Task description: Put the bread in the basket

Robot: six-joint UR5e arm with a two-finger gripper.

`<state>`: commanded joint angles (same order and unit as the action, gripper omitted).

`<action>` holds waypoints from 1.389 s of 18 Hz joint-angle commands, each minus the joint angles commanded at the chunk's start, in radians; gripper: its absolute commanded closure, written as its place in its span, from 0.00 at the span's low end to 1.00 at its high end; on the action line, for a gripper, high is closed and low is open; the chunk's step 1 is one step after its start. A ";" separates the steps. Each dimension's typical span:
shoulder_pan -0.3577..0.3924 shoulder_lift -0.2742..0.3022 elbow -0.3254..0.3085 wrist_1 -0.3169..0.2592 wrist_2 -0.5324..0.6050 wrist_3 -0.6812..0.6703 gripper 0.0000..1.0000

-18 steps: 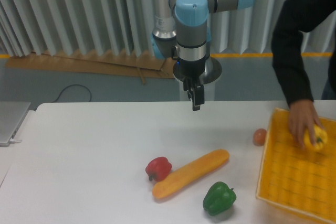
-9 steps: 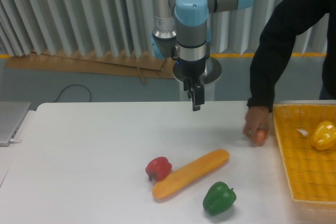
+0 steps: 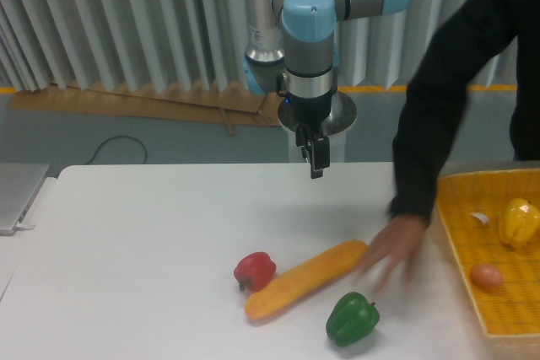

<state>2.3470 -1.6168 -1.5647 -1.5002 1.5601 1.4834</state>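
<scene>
On the desk point(image 3: 126, 233), from your left, the bread point(image 3: 305, 279) lies where it was, between red pepper point(image 3: 254, 270) and green pepper point(image 3: 352, 318). Above, the hand point(image 3: 315, 168) hangs unmoved, fingers together. A person's arm point(image 3: 396, 246) now reaches the loaf; the basket point(image 3: 462, 233) has gained a small orange item point(image 3: 485, 275).

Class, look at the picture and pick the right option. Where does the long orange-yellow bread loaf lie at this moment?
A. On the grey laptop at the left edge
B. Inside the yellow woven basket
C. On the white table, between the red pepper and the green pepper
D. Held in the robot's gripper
C: the long orange-yellow bread loaf lies on the white table, with the red pepper at its left and the green pepper below right, outside the yellow woven basket.
</scene>
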 joint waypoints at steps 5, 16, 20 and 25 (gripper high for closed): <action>0.003 -0.002 0.000 0.000 0.000 0.002 0.00; 0.005 -0.002 0.000 0.012 0.000 0.002 0.00; 0.005 -0.002 -0.003 0.018 0.000 0.002 0.00; 0.006 -0.002 -0.002 0.020 0.000 0.002 0.00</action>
<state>2.3531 -1.6183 -1.5662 -1.4803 1.5601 1.4849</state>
